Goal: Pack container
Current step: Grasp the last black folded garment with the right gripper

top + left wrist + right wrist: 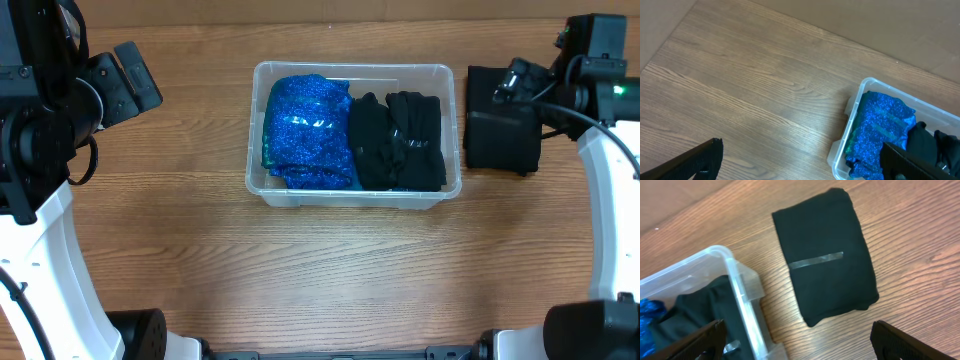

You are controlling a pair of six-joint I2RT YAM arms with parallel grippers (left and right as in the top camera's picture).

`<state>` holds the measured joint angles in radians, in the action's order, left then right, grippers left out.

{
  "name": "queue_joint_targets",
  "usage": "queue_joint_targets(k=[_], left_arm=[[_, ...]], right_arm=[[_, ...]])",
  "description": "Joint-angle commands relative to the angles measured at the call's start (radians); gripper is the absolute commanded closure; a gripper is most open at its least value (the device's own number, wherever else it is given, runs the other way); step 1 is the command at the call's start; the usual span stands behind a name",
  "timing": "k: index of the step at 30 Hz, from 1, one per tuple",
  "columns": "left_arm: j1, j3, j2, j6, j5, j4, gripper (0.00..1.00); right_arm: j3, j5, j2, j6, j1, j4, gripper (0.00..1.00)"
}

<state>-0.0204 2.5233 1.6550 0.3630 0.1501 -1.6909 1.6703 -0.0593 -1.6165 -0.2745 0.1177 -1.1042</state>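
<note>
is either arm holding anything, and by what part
Nothing is held: the left gripper and right gripper are both open and empty, the right near the folded black cloth.

We see a brown wooden table [300, 270] with a plain grain running left to right, its surface filling most of all three views. Two things lie directly on it. Near the middle stands a clear plastic rectangular bin [355, 66] with rounded corners and a rim, its long sides running along the grain. Just beside the bin's right end, apart from it by a narrow strip of bare wood, lies a folded black cloth bundle [500, 135], flat on the boards. From the right wrist view we make out a pale glossy strip [816, 260] across the bundle's top face.
</note>
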Motion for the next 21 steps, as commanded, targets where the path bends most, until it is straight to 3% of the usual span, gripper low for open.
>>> queue_joint_targets(k=[1, 9, 21], left_arm=[[-0.003, 0.002, -0.006, -0.012, -0.005, 0.002, 0.00], [-0.003, 0.002, -0.006, -0.012, -0.005, 0.002, 0.00], [-0.003, 0.002, -0.006, -0.012, -0.005, 0.002, 0.00]], right_arm=[[0.003, 0.108, -0.081, 0.043, 0.100, 0.013, 0.04], [0.003, 0.292, -0.271, 0.155, 0.312, 0.040, 0.02], [0.003, 0.447, -0.577, 0.268, 0.334, 0.174, 0.05]])
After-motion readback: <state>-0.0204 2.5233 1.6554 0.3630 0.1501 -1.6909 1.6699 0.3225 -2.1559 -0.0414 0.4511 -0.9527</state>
